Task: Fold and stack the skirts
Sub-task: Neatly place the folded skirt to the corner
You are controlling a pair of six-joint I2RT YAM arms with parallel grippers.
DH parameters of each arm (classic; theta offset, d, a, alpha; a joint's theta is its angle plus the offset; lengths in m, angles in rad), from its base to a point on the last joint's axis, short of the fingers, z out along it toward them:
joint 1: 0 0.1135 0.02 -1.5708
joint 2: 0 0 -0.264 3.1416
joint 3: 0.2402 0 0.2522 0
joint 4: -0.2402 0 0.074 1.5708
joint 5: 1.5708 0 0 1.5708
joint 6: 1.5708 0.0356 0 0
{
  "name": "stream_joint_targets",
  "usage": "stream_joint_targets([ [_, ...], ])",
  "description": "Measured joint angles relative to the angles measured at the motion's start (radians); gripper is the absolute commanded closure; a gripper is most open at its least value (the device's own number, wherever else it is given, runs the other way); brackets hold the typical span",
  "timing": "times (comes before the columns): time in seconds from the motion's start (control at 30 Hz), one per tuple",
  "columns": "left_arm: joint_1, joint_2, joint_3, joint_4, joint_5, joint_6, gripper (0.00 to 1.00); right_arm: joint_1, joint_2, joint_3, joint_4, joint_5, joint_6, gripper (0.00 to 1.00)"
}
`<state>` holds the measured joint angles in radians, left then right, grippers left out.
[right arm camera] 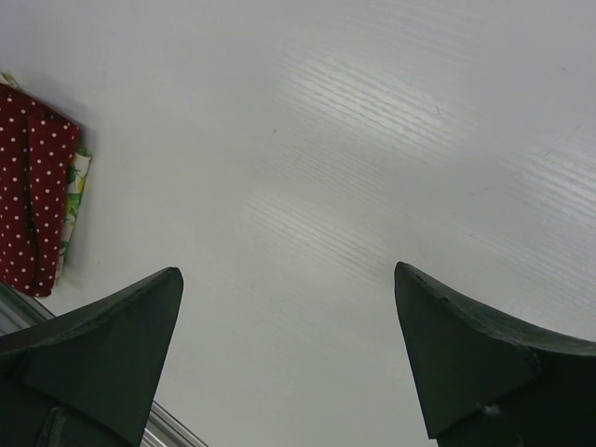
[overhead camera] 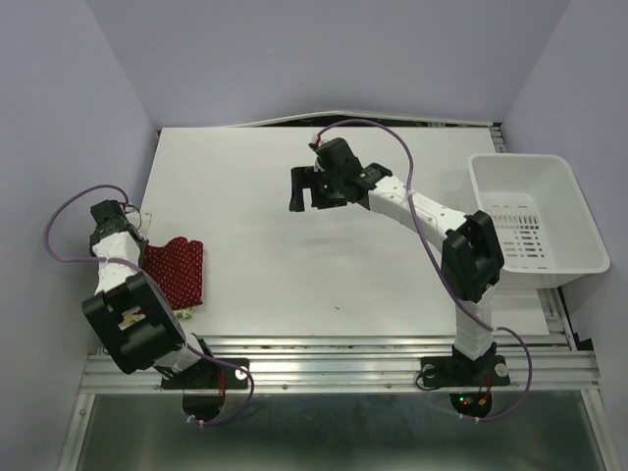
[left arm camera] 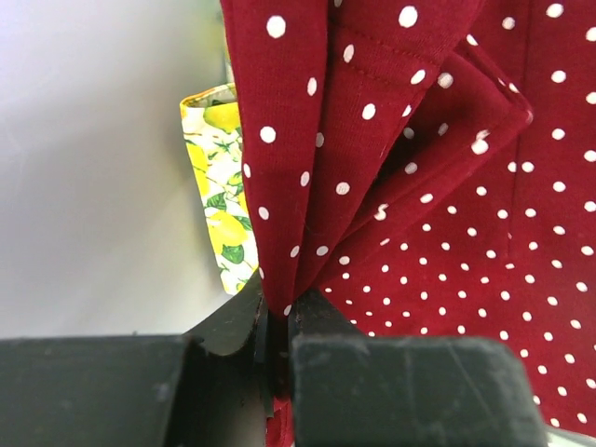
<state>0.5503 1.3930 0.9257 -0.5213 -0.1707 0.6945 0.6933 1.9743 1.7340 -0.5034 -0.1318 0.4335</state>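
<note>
The dark red polka-dot skirt (overhead camera: 177,270) lies folded at the lower left of the top view, near the table's (overhead camera: 294,265) left edge. It rests over the lemon-print skirt (left arm camera: 216,186), whose edge peeks out beside it. Both look light, limp and easily rumpled, so a pinch on a folded edge likely suits best. The left gripper (left arm camera: 275,326) is clamped on a raised pleat of red cloth, while the right gripper (overhead camera: 312,191) hangs wide apart above mid-frame.

White arm links (overhead camera: 412,204), black joints (overhead camera: 473,257), purple cables (overhead camera: 365,121), black tool fingers (right arm camera: 466,354).
</note>
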Motion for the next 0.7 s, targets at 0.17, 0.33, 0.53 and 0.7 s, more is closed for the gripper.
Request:
stream_joint_targets([
  [0.17,0.002,0.0,-0.019,0.043,-0.034,0.009,0.77,0.0,0.0,0.0,0.0,-0.001,0.0,0.0],
  [0.33,0.002,0.0,-0.018,0.07,-0.05,0.01,0.48,0.0,0.0,-0.002,0.0,-0.006,0.0,0.0],
  [0.53,0.002,0.0,0.03,0.06,-0.055,0.013,0.4,0.0,0.0,-0.002,0.0,-0.005,-0.012,0.0],
  [0.7,0.001,-0.005,0.133,0.03,-0.039,0.012,0.38,0.0,0.0,-0.001,-0.002,0.002,-0.037,0.0],
])
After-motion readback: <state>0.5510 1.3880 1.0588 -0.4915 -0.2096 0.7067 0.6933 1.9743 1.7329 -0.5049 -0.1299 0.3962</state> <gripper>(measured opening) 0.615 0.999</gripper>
